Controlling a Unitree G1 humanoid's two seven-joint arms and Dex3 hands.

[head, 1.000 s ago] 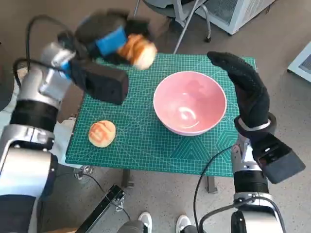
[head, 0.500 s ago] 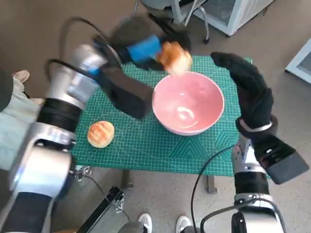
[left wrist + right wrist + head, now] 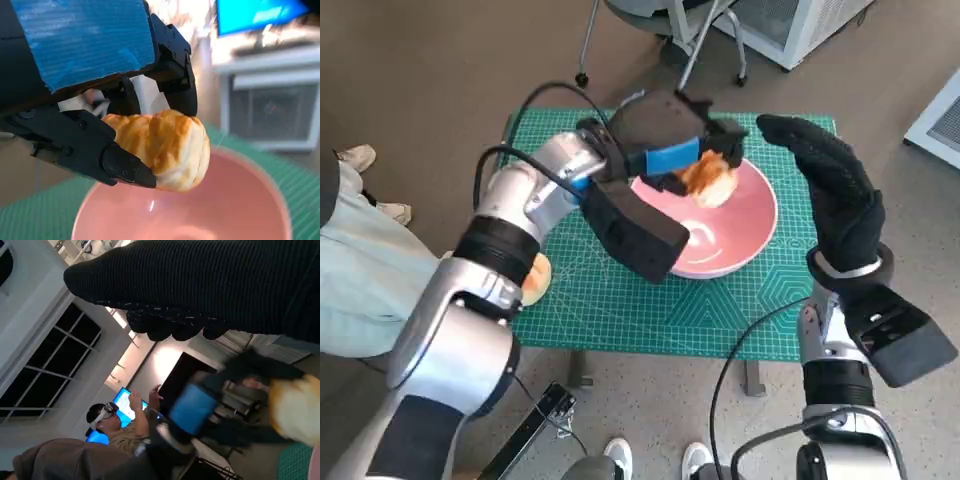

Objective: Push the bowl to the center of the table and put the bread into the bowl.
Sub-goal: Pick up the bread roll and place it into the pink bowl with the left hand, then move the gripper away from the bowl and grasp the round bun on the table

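Note:
My left hand (image 3: 665, 140) holds a golden bread roll (image 3: 708, 180) just above the pink bowl (image 3: 745, 225), over its far part. The left wrist view shows the roll (image 3: 167, 147) pinched between my black fingers (image 3: 95, 150), with the bowl's inside (image 3: 220, 205) right beneath it. A second roll (image 3: 535, 280) lies on the green mat near its left edge, mostly hidden behind my left forearm. My right hand (image 3: 835, 190) stands upright with fingers extended beside the bowl's right rim, holding nothing.
The green cutting mat (image 3: 650, 300) covers the small table. A chair base (image 3: 665, 40) and a white unit (image 3: 800, 25) stand beyond the far edge. A person's trouser leg (image 3: 365, 290) is at the left. A person wearing a headset (image 3: 117, 422) appears in the right wrist view.
My left hand has carried the roll rightward from the table's far-left side and lowered it over the bowl. The right hand has stayed beside the bowl.

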